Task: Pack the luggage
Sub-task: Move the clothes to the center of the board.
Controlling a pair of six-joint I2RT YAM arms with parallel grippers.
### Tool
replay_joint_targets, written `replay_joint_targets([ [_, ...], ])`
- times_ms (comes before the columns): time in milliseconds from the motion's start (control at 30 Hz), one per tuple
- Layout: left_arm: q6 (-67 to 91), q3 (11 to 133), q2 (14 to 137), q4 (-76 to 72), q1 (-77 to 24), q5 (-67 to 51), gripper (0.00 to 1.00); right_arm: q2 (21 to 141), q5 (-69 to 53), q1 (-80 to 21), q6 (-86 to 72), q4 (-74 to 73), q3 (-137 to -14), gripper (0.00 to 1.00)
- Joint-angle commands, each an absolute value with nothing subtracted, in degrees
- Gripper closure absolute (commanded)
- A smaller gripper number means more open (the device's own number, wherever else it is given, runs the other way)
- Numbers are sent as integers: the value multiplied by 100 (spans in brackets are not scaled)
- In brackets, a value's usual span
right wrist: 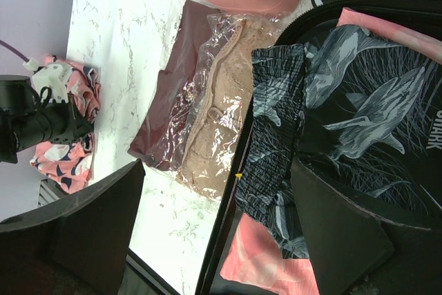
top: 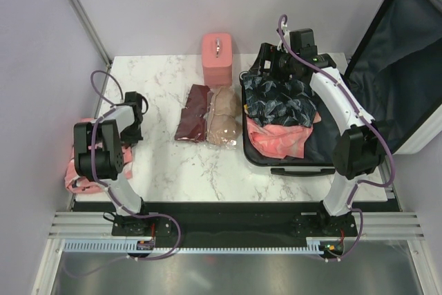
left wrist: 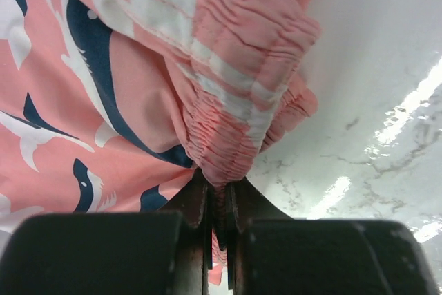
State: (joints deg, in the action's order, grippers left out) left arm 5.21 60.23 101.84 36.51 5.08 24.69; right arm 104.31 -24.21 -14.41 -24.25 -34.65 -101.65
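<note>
Pinched in the left gripper, jaws pressed together, is the elastic waistband of pink shark-print shorts at the table's left edge, likely for spreading out on the table. The luggage lies open at right, dark-lined lid raised, holding dark shark-print shorts; the right gripper hovers over it, spread.

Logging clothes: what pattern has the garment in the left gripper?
The garment: pink, navy-and-white sharks; left wrist view.
</note>
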Motion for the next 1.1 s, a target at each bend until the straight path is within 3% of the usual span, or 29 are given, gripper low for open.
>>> replay_joint_targets([
  [0,448,6064,10591,3577,177,1881,98,10266,-2522,-1468,-2443,-3313,-10143,6],
  [267,1045,6644,10626,4183,-782,1075,98,10336,-2549,-1459,-2487,-3322,-10222,6],
  [733,3629,7286,10099,4043,-1818,-448,98,10406,-2505,-1704,-2434,-3340,-10037,6],
  [800,3848,7260,10038,4034,-1846,-492,81,10432,-2452,-1792,-2443,-3340,-9993,6],
  [833,3858,7251,10011,4025,-1837,-483,58,10424,-2426,-1889,-2461,-3349,-9976,6],
  [867,3850,7234,9993,4043,-1846,-449,48,10459,-2400,-1942,-2478,-3349,-9958,6],
  [933,3744,7207,9871,4069,-1811,-387,29,10529,-2399,-2126,-2487,-3366,-10002,6],
  [1000,3753,7137,9713,4078,-1732,-439,21,10599,-2338,-2267,-2470,-3410,-10081,6],
  [1067,3727,7111,9397,4078,-1626,-466,5,10740,-2294,-2522,-2443,-3463,-10265,6],
])
